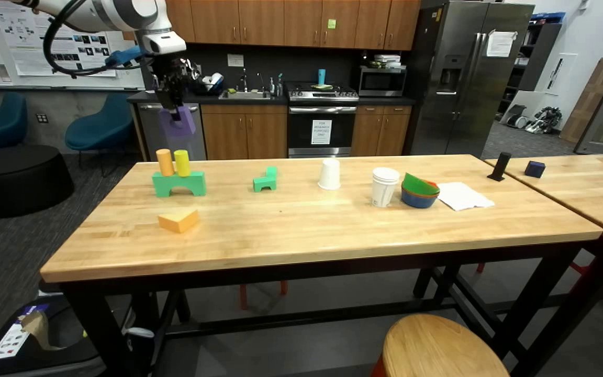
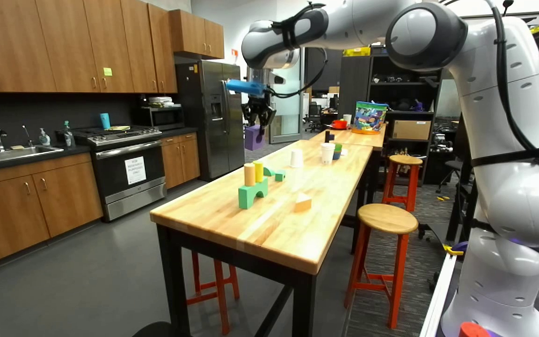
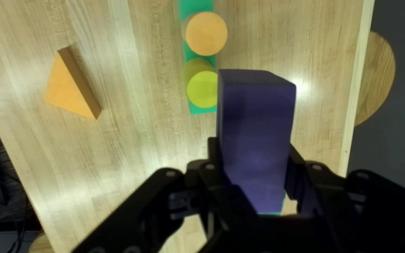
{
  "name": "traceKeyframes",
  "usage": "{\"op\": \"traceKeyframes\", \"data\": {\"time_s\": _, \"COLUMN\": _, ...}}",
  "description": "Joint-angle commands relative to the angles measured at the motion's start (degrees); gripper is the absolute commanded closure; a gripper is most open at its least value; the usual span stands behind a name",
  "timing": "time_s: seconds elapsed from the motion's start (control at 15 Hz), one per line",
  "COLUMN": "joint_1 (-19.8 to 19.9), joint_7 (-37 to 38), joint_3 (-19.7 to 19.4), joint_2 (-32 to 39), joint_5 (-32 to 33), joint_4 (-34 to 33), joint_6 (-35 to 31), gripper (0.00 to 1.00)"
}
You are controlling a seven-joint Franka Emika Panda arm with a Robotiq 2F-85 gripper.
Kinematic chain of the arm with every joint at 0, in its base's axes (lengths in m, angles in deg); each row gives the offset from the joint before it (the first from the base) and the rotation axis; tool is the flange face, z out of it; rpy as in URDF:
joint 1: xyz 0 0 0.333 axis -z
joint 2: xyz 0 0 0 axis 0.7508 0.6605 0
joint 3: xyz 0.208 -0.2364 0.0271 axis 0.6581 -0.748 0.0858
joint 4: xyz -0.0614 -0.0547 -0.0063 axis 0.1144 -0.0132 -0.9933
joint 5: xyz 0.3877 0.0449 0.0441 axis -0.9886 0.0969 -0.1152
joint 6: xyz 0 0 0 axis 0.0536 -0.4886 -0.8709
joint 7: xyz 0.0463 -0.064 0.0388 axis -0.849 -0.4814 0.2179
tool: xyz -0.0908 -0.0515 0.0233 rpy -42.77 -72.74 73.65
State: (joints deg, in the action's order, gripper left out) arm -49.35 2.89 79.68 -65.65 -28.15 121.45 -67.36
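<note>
A purple block (image 3: 257,119) with a notch cut in it is raised above the table, and my gripper (image 3: 253,154) is shut on its sides. In both exterior views that purple block (image 1: 180,125) (image 2: 253,138) hangs under the gripper (image 1: 175,111), apart from the blocks below. Those are an orange cylinder (image 1: 165,162) and a yellow cylinder (image 1: 181,163), upright side by side on a green arch block (image 1: 163,186). In the wrist view the held block overlaps the yellow cylinder (image 3: 202,89) in sight. An orange triangular block (image 1: 178,222) lies apart on the tabletop.
Smaller green blocks (image 1: 265,183) sit farther along the wooden table (image 1: 291,235). Beyond them stand an upside-down white cup (image 1: 329,174), stacked white cups (image 1: 384,188), coloured bowls (image 1: 420,195) and a white napkin (image 1: 462,197). Stools (image 2: 387,218) stand by the table.
</note>
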Motion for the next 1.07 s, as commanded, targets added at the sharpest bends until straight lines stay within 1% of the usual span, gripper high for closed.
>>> {"op": "traceKeyframes", "data": {"time_s": 0.0, "joint_1": -0.4, "joint_7": 1.5, "joint_3": 0.4, "joint_2": -1.5, "joint_5": -0.2, "joint_4": 0.8, "joint_6": 1.4, "gripper": 0.84}}
{"op": "traceKeyframes", "data": {"time_s": 0.47, "joint_1": -0.8, "joint_7": 0.6, "joint_3": 1.7, "joint_2": -1.2, "joint_5": -1.0, "joint_4": 2.1, "joint_6": 1.6, "gripper": 0.84}}
{"op": "traceKeyframes", "data": {"time_s": 1.0, "joint_1": -0.9, "joint_7": 0.7, "joint_3": 1.8, "joint_2": -0.9, "joint_5": -0.9, "joint_4": 3.0, "joint_6": 2.5, "gripper": 0.84}}
